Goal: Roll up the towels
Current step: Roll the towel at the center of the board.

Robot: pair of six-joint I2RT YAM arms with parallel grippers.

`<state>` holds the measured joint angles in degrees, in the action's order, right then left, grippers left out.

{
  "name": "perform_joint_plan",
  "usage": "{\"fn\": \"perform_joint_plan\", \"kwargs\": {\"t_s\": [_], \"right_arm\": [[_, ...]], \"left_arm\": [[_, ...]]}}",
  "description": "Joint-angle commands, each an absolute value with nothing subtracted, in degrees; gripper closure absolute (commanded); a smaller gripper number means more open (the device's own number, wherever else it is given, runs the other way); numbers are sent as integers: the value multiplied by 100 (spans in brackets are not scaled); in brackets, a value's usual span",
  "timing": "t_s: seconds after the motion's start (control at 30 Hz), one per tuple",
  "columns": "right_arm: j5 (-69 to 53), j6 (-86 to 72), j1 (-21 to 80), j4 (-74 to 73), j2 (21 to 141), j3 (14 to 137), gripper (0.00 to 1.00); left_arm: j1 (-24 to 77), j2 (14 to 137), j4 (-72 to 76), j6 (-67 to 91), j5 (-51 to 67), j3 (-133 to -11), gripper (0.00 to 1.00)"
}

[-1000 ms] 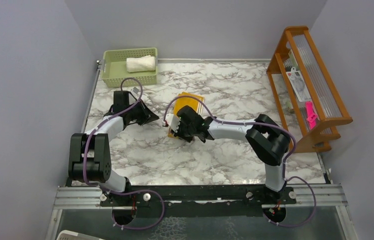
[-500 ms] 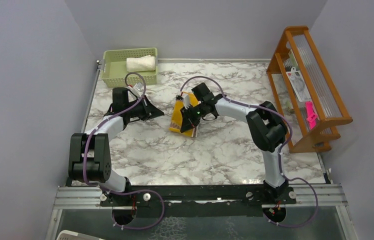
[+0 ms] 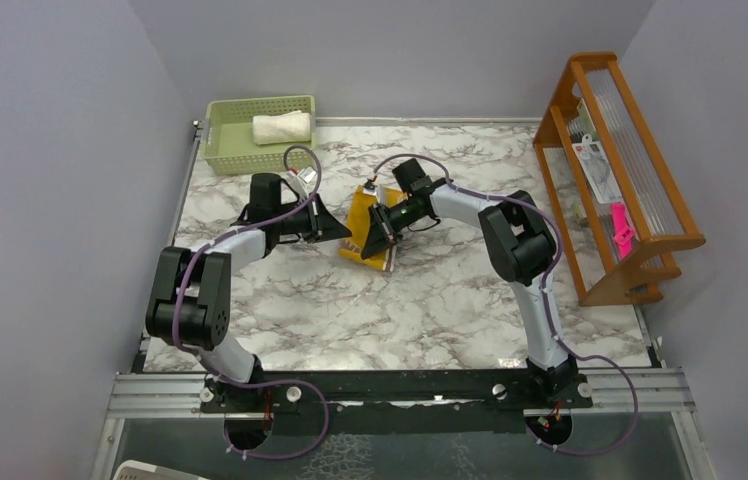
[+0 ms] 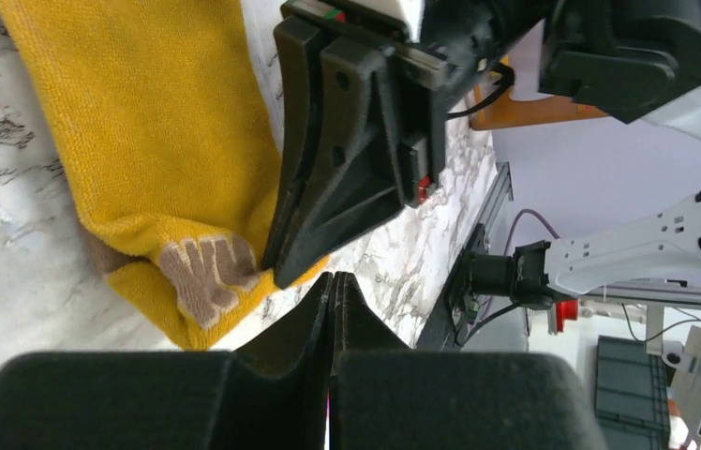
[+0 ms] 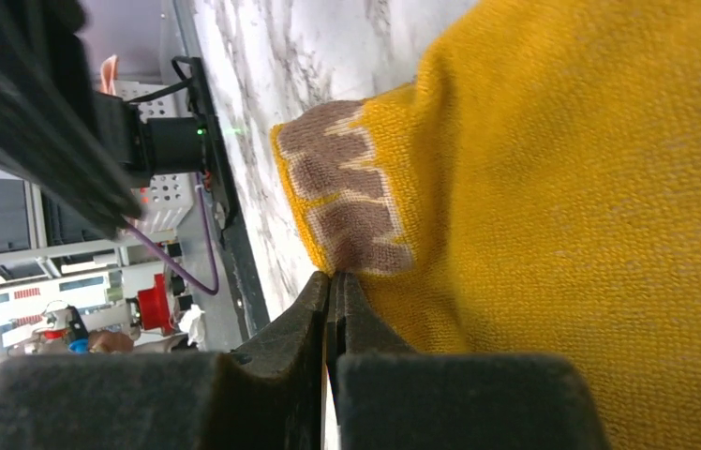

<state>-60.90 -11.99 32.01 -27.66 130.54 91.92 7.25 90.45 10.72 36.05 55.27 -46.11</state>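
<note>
The mustard-yellow towel (image 3: pixel 362 212) lies on the marble table with its near end bunched and raised, its brown patch (image 5: pixel 347 206) at the near corner. My right gripper (image 3: pixel 382 235) is shut, its tips pinching the towel's edge right by the patch (image 4: pixel 211 272). My left gripper (image 3: pixel 338 230) is shut and empty, its tip just left of the towel's near corner, close to the right gripper (image 4: pixel 347 150). The cream-white towel (image 3: pixel 282 127) lies rolled in the green basket (image 3: pixel 225 140).
A wooden rack (image 3: pixel 615 170) with small items stands along the right edge of the table. The green basket sits at the back left corner. Grey walls close in the left, back and right sides.
My right gripper swung from the towel's near end up over it and now points down-left onto its near corner. My left gripper moved right, up to the towel. The towel shifted slightly.
</note>
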Motion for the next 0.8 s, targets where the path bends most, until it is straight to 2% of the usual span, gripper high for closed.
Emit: {"fn": "perform_joint_plan", "kwargs": {"t_s": [0.0,0.27,0.4,0.63,0.77], "right_arm": [[-6491,-1341,3212,-2988,13131,9426,99],[-6642,-1262,3216,-2936,13017,9176,99],[-6653,-1090,3217,-3087,13019,9097,99],[-6617,-1058,3217,-3022,12891,8983,99],[-6495,-1396,3208,-2685,12883,8928,99]], "left_arm": [[905,9544,1375,3670,5713,-4937,100],[1078,10459,1269,3548,5338,-5120,100],[1085,11031,868,3377,5450,-5606,100],[1112,11263,-1219,2032,4657,-6213,100],[1107,11120,-1565,1722,4620,-6159,100]]}}
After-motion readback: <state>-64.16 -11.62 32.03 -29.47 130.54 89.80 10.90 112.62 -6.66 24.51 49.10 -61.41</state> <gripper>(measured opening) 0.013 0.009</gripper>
